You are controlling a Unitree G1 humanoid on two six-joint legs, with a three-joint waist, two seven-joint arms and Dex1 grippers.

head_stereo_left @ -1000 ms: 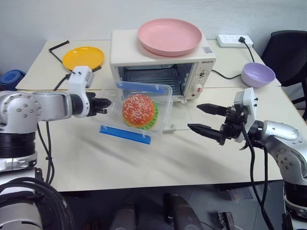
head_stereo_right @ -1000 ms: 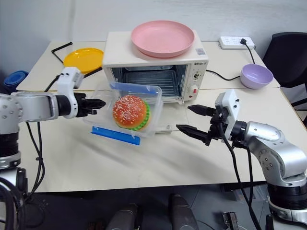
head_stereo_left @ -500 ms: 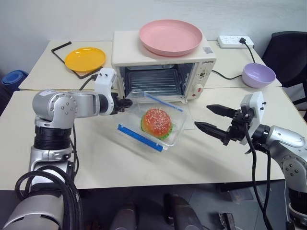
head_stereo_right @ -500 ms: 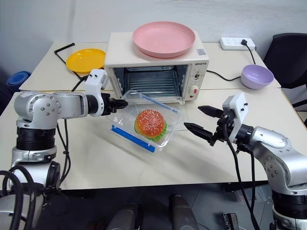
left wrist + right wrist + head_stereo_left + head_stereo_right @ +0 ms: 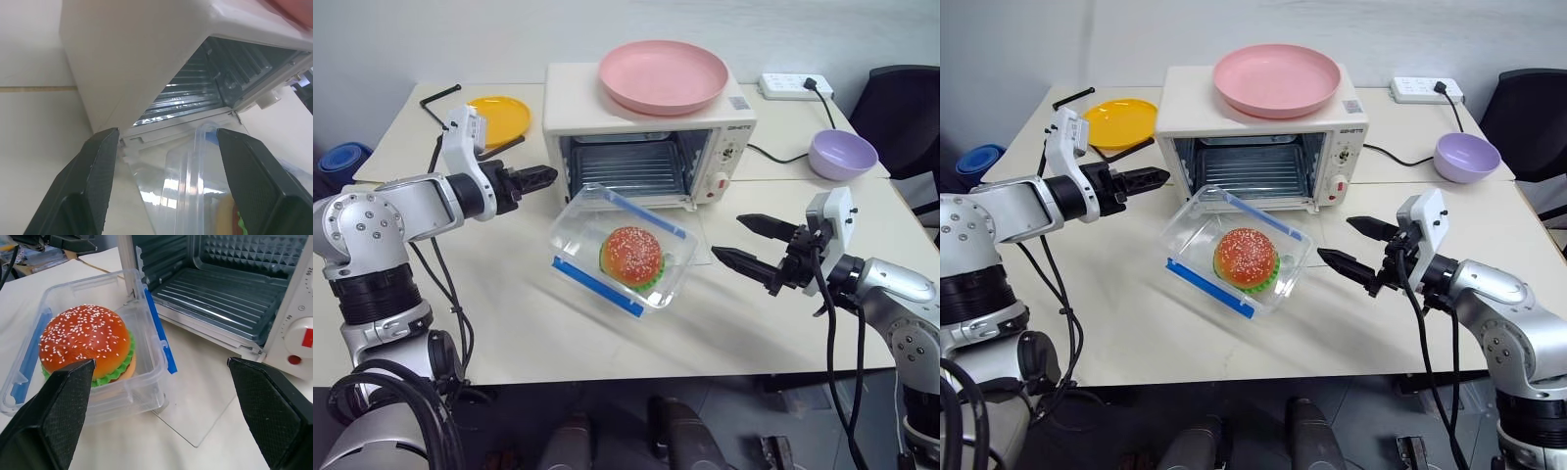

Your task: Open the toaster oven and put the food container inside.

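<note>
Looks like office or lab space, not real kitchen. Clues: plain beige tables (image 5: 509, 323) pushed together, seam visible between them; bare pale wall (image 5: 460, 39) behind; black office chair (image 5: 901, 103) at far right; white power strip (image 5: 790, 83) lying on tabletop with cable running to toaster oven (image 5: 646, 147). Kitchen stuff reads as props: pink plate (image 5: 663, 75) parked on oven roof, yellow plate (image 5: 499, 117) and purple bowl (image 5: 842, 153) scattered about, burger in clear food container (image 5: 625, 261).
</note>
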